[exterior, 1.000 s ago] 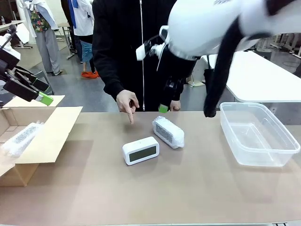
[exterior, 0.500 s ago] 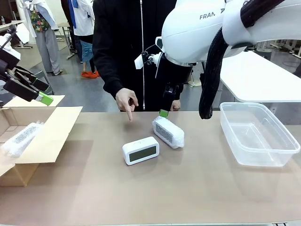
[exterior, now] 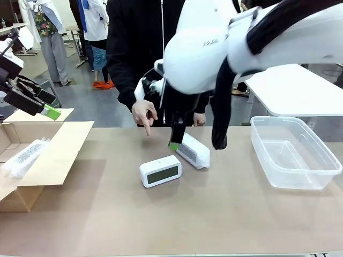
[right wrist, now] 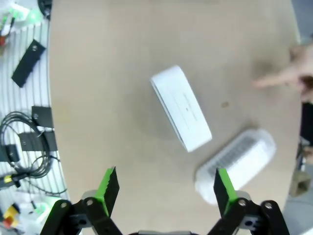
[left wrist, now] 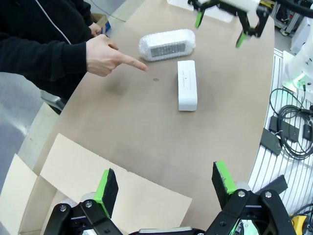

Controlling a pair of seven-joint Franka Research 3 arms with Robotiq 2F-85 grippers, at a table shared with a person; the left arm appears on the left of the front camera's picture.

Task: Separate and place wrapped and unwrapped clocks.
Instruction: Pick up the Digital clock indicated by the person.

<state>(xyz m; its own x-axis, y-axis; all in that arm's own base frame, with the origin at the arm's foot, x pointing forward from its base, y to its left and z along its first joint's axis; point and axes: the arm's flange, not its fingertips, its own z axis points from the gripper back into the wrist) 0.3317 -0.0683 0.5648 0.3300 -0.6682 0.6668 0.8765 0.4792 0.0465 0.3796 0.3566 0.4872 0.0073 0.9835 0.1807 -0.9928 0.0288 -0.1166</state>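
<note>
White plastic with a dark grey screen, the bare clock (exterior: 160,171) is set mid-tabletop in the front view, its long side turned roughly toward the camera. A wrapped clock (exterior: 192,150) is laid just behind it, on the robot's right. The right fingers (exterior: 174,143) are hung wide apart and empty over the bundle's end nearest the bare clock. The left fingers (exterior: 52,112), also spread and empty, are parked well to the bare clock's left above the cardboard box (exterior: 59,152), where a second wrapped clock (exterior: 24,155) is stowed.

From the left wrist, the bare clock (left wrist: 187,84) is seen far beyond the left fingers (left wrist: 106,188), and a person's hand (left wrist: 105,56) is pointed at the tabletop near it.

From the right wrist, the bare clock (right wrist: 181,107) is caught ahead of the right fingers (right wrist: 108,188) and pretty much between them. Its long axis is skewed diagonally to the line across the pads, and the bundle (right wrist: 237,164) is tucked by one pad. Either clock is way closer to the right arm, so a wrist roll is probably needed tbh.
</note>
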